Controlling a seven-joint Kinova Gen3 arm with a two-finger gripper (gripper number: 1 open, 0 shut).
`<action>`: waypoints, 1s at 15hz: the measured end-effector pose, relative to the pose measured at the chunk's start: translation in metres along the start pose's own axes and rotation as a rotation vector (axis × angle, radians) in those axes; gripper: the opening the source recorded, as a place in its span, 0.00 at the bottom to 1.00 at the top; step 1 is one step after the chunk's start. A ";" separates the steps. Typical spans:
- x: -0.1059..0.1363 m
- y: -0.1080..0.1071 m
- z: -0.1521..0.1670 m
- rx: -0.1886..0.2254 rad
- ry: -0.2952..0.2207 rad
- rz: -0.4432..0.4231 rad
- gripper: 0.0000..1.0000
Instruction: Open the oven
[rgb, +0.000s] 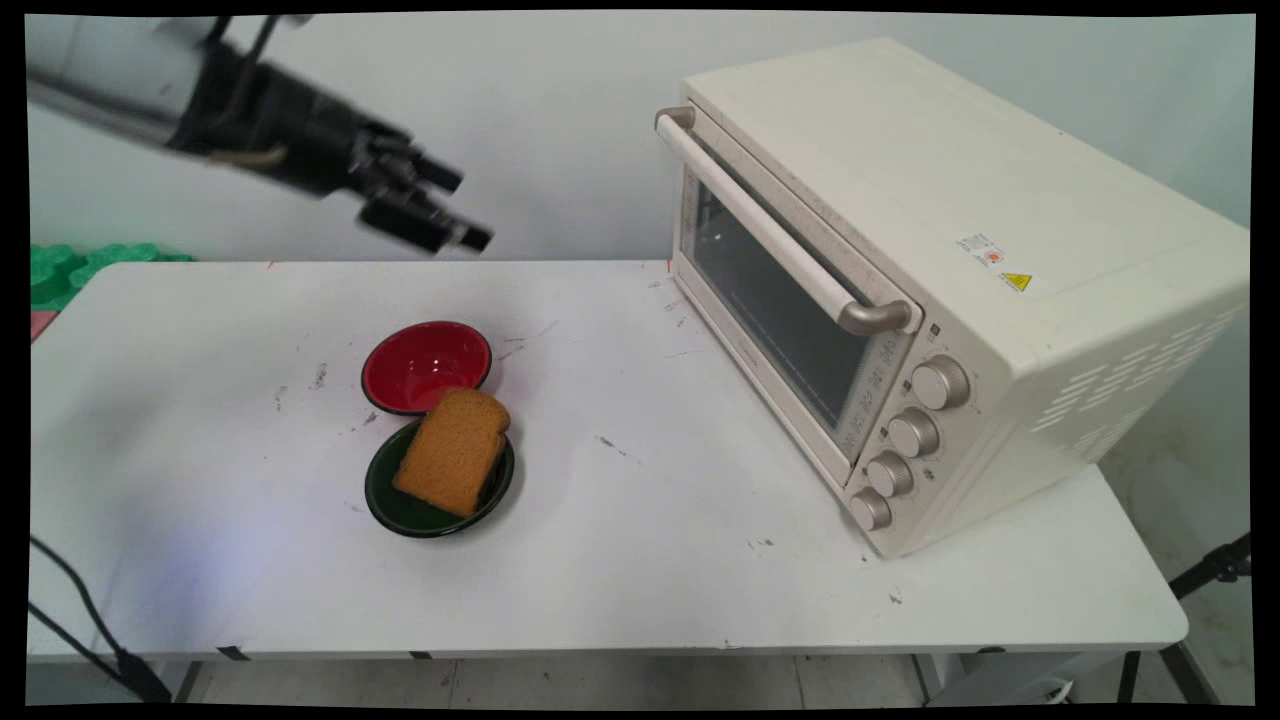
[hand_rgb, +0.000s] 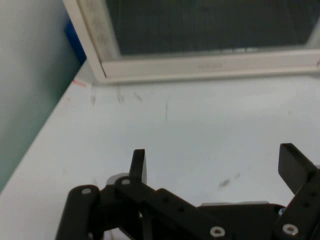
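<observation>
White tabletop (rgb: 250, 560) is seen beneath the end effector (rgb: 455, 210), which is held wide open, empty and raised. Ahead of it an oven (rgb: 950, 290) stands with its door shut; below it, well apart, bread (rgb: 455, 450) lies on a green plate (rgb: 400, 510), touching a red bowl (rgb: 425, 365).

The arm is a smooth white tube ending in a black wrist section, with thin black cables running along it and a short tan cable looped under the wrist. The gripper (rgb: 458, 208) is matte black, built of jointed flat links with small silver screws at the pivots, and its two fingers (hand_rgb: 138, 164) are squared, flat black blocks
</observation>
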 end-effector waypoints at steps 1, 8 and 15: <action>0.019 0.001 0.006 0.005 0.004 0.003 1.00; 0.125 0.011 0.059 0.008 0.001 0.011 1.00; 0.193 0.026 0.125 -0.038 -0.056 0.013 1.00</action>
